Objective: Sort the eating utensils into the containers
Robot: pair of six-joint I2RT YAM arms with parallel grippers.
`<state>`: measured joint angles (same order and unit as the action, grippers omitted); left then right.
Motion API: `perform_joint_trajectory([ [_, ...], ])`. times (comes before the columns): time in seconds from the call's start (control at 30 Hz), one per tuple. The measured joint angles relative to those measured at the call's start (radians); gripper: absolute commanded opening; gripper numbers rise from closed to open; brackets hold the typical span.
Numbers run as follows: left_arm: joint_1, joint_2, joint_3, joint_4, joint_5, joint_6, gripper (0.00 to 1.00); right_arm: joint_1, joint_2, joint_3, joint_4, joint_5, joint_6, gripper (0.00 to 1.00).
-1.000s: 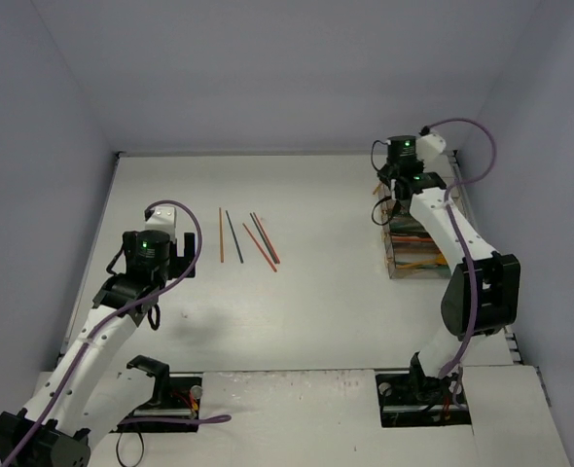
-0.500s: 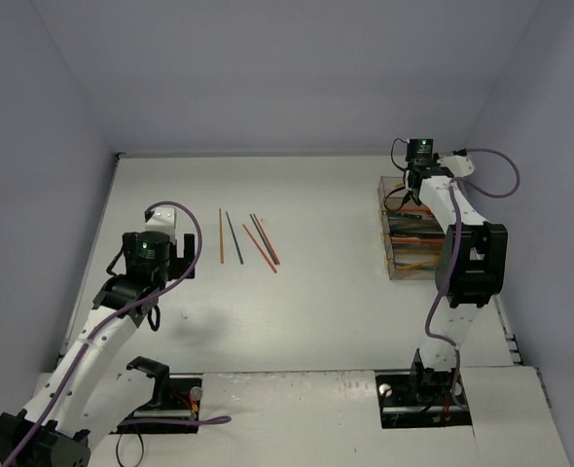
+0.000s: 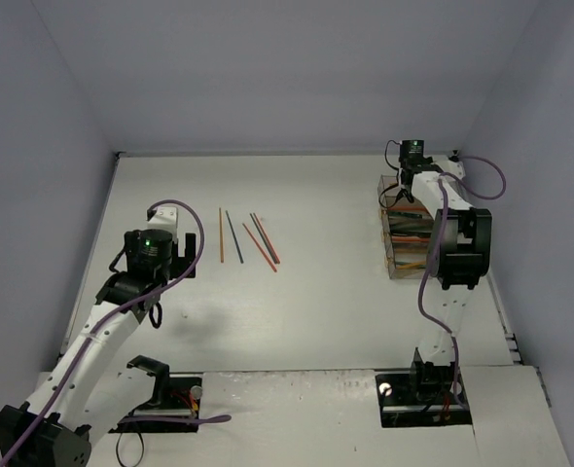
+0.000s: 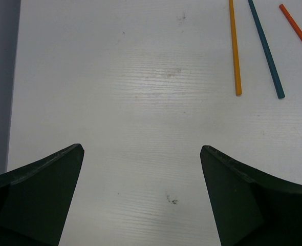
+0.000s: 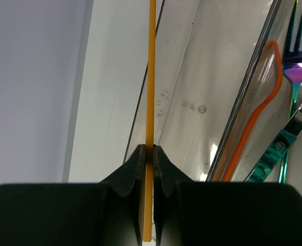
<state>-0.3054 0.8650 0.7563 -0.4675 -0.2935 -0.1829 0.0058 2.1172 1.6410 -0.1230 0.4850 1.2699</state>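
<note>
Right end effector (image 5: 150,149): clenched on chopstick (image 5: 151,77), arm stretched over bins (image 3: 388,248), far right edge.
Left end effector (image 4: 142,148): released, arm bent above desk's (image 4: 141,92) left side.

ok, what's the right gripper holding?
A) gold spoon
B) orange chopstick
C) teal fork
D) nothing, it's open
B: in the right wrist view the right gripper is shut on an orange chopstick, which runs straight up from between its fingers.
</note>
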Motion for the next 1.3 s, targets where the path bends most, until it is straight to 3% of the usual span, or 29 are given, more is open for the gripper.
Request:
perform_joint_trajectory([
  [0.13, 0.0, 0.001, 0.0, 0.0, -0.001, 0.0, 0.97, -0.011, 0.025, 0.008, 0.003, -0.005, 0.028, 0.19],
  [0.37, 0.0, 0.001, 0.0, 0.0, 0.0, 0.0, 0.97, -0.023, 0.042, 0.014, 0.003, -0.016, 0.037, 0.42],
  [0.57, 0.0, 0.001, 0.0, 0.0, 0.0, 0.0, 0.97, -0.022, 0.035, 0.037, 0.004, -0.031, -0.101, 0.59],
  [0.87, 0.0, 0.001, 0.0, 0.0, 0.0, 0.002, 0.98, 0.054, -0.092, 0.039, 0.01, -0.224, -0.585, 0.64],
  [1.03, 0.0, 0.002, 0.0, 0.0, 0.001, 0.008, 0.97, 0.207, -0.22, -0.038, 0.027, -0.38, -0.839, 0.64],
  [1.3, 0.0, 0.012, 0.0, 0.001, 0.008, 0.012, 0.97, 0.45, -0.255, -0.169, 0.025, -0.567, -1.065, 0.64],
])
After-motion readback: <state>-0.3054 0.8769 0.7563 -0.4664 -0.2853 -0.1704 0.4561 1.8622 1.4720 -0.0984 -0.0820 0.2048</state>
